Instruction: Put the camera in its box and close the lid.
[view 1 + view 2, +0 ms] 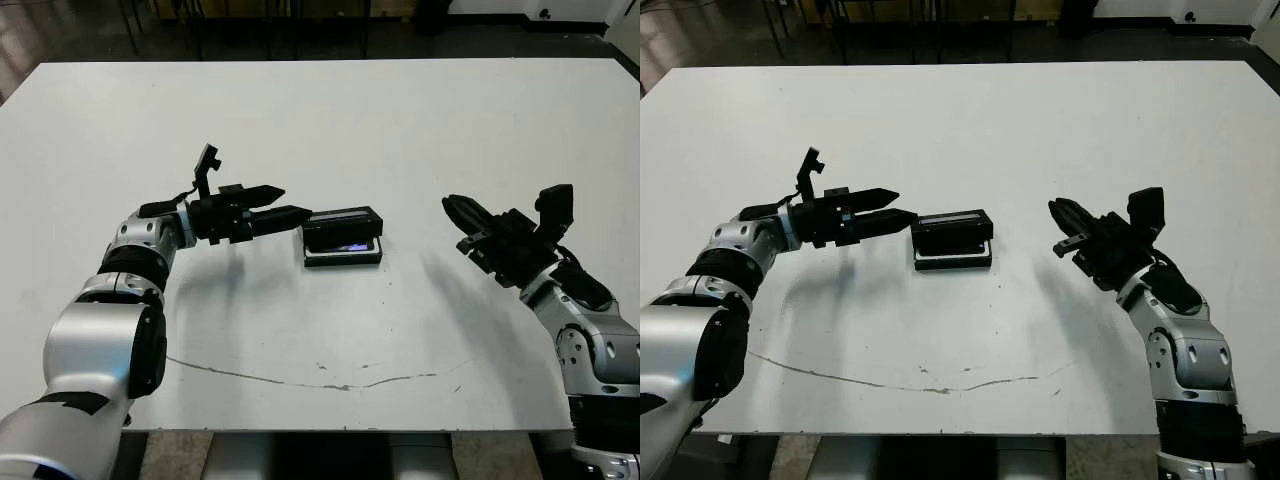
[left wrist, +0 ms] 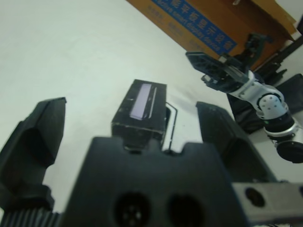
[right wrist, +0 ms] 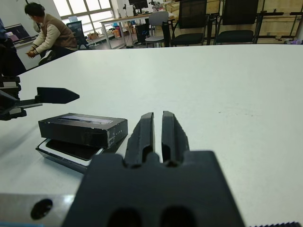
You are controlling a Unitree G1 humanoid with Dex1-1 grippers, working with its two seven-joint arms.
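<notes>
A: Where do the task's things lie?

B: At the middle of the white counter point(image 1: 400, 120). The box point(image 3: 66, 153), black-walled and white-lined, holds a glossy dark shape, probably the camera point(image 1: 345, 243). The lid point(image 1: 343, 219), flat, matte black with a pale strip, rests askew over the box's far edge, not seated.

A: And the end effectors?

B: The left end effector point(image 1: 290, 203) has its fingers spread, tips just beside the lid's end and holding nothing. The right end effector point(image 3: 157, 132) has its fingers pressed together, empty, well apart from the box.

A: What could go wrong?

B: In my judgement, a sideways push may slide the light box across the smooth counter, or jam the lid on one wall instead of seating it.
</notes>
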